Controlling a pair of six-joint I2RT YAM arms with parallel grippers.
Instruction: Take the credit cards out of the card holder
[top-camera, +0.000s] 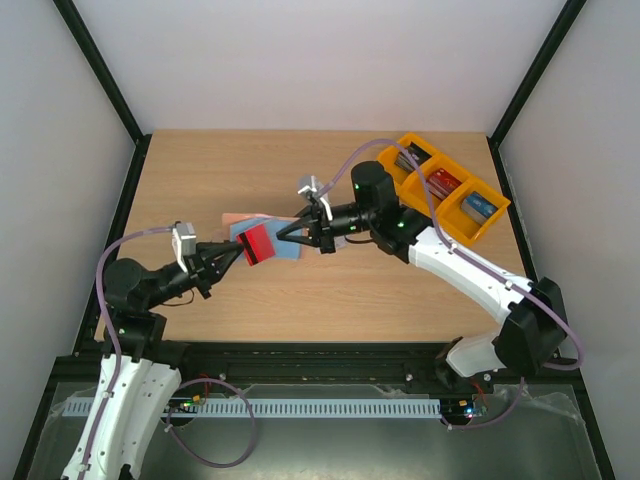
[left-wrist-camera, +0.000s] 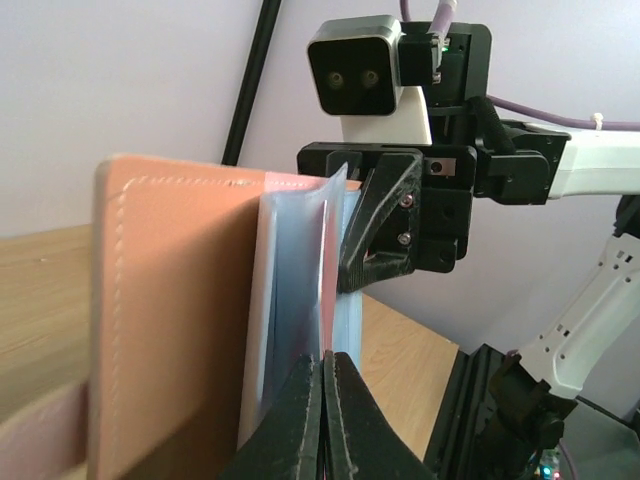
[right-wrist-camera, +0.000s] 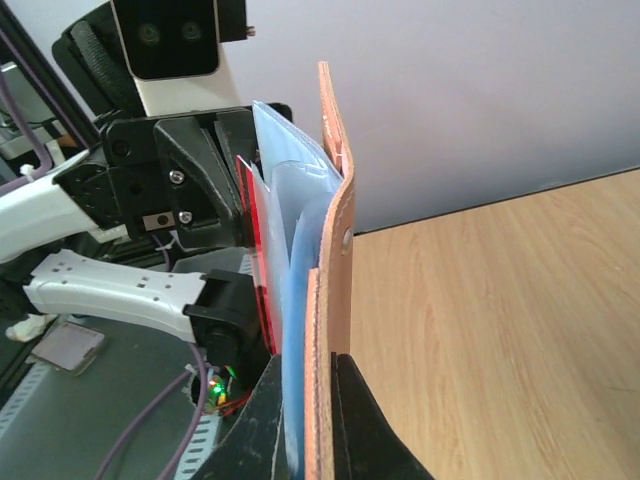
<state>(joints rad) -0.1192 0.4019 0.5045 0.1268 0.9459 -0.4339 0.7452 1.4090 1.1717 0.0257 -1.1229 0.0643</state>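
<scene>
The card holder (top-camera: 292, 248) is held above the table between both grippers, pinkish-tan outside (left-wrist-camera: 170, 300), light blue pockets inside (right-wrist-camera: 295, 290). My right gripper (top-camera: 287, 234) is shut on its edge (right-wrist-camera: 322, 400). My left gripper (top-camera: 240, 253) is shut on a credit card (top-camera: 258, 243) that shows a red face with a dark stripe. The card is seen edge-on (left-wrist-camera: 329, 300), still partly in a blue pocket, and its red edge shows in the right wrist view (right-wrist-camera: 256, 250). A second card is hidden.
Orange bins (top-camera: 497, 211) with dark, red and blue boxes stand at the table's back right, behind the right arm. Black frame posts run along both sides. The wooden table (top-camera: 350, 290) lies below the held holder.
</scene>
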